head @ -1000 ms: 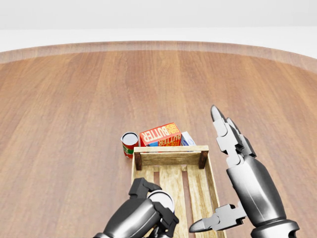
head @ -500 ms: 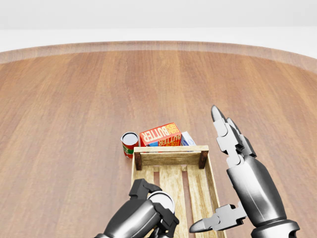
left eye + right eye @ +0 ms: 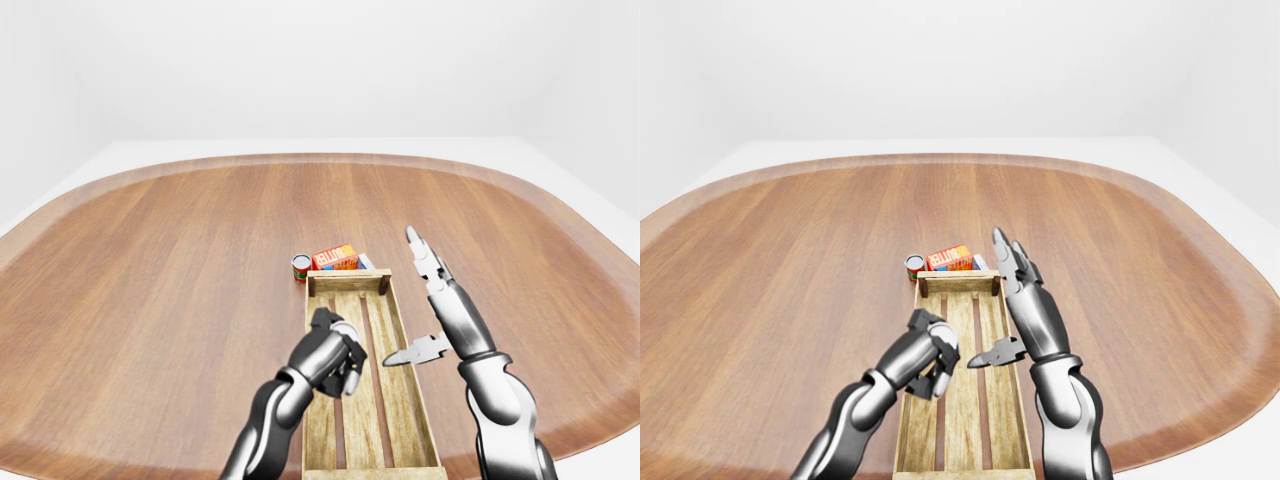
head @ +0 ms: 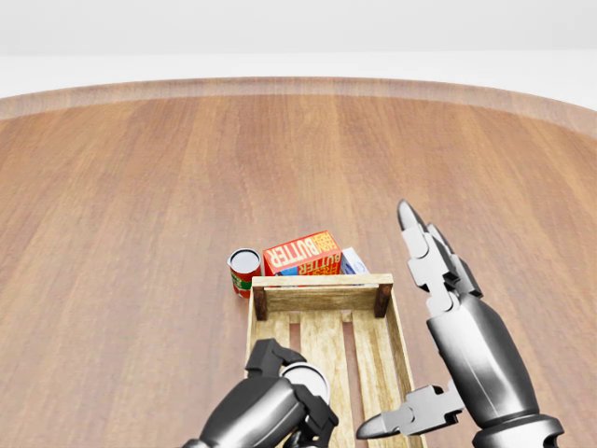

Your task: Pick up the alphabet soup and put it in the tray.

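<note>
Left hand (image 4: pixel 280 392) sits low over the left side of the wooden tray (image 3: pixel 412 400), fingers curled tight round a pale, round-ended thing w/ a silver-white top, prob a can; only that end shows, label hidden, so can't tell what it is. Hand and its load are above the tray's slats, near the tray's middle in the left-eye view; whether the load touches the wood can't be told.

Right hand (image 4: pixel 424 317) is spread wide, nothing in it: two fingers point up-view along the tray's right rail, thumb (image 4: pixel 403 418) juts left over the rail toward the tray's inside. Forearm runs down to the bottom edge of the head view.

Tray lies lengthwise, short end wall at the top in the head view, on a big rounded wood table (image 4: pixel 140 205).

Just past that end wall, outside the tray: a small can (image 4: pixel 244 271) w/ red and green label, upright, silver lid up, by the tray's top-left corner. Right beside it a red-orange butter box (image 4: pixel 302 253), tilted a bit, and a small blue-white box (image 4: pixel 353 261) tucked against the butter box's right end. All three close together; can and butter box look near-touching, can't say for sure.
</note>
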